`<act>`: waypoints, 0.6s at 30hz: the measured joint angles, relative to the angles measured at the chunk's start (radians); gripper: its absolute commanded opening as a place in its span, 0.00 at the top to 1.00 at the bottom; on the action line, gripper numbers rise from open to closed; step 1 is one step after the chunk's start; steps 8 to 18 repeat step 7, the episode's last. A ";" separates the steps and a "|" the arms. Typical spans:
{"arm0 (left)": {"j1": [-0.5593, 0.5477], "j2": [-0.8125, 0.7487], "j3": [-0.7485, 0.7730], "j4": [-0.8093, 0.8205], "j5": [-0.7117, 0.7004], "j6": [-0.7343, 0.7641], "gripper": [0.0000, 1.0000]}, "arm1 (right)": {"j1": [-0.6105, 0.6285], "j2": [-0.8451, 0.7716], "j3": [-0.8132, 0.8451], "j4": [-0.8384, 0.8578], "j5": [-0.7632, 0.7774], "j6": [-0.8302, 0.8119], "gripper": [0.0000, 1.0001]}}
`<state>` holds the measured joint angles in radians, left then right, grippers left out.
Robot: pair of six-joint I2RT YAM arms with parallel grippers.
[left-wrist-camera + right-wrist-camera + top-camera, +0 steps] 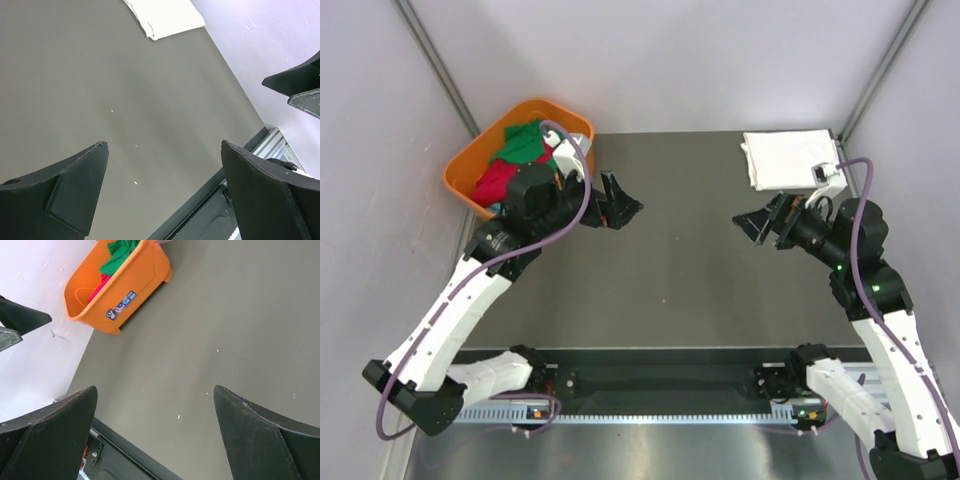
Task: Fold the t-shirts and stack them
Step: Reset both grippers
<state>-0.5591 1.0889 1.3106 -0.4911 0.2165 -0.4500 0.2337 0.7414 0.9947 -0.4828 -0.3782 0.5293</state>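
A folded white t-shirt [786, 157] lies at the table's far right corner; it also shows at the top of the left wrist view as a white t-shirt [165, 17]. A green t-shirt [523, 143] and a red t-shirt [498, 180] lie crumpled in the orange basket [470, 160], seen too in the right wrist view as the basket [130, 290] with green cloth [119, 257]. My left gripper [618, 203] hangs open over the table just right of the basket, nothing between its fingers [75, 185]. My right gripper [760, 224] is open and empty, below the white t-shirt.
Grey walls close the table at left, right and back. The arm bases and a metal rail [660, 400] run along the near edge. In the left wrist view the right gripper's fingers [295, 82] show at the right edge.
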 measured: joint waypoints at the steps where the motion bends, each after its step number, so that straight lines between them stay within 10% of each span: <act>1: 0.000 0.000 -0.002 0.000 0.000 0.000 0.01 | 0.000 -0.001 0.000 0.000 0.000 0.000 0.00; 18: 0.000 0.000 -0.013 0.002 0.001 0.000 0.01 | 0.000 -0.005 0.000 0.000 0.003 0.008 0.00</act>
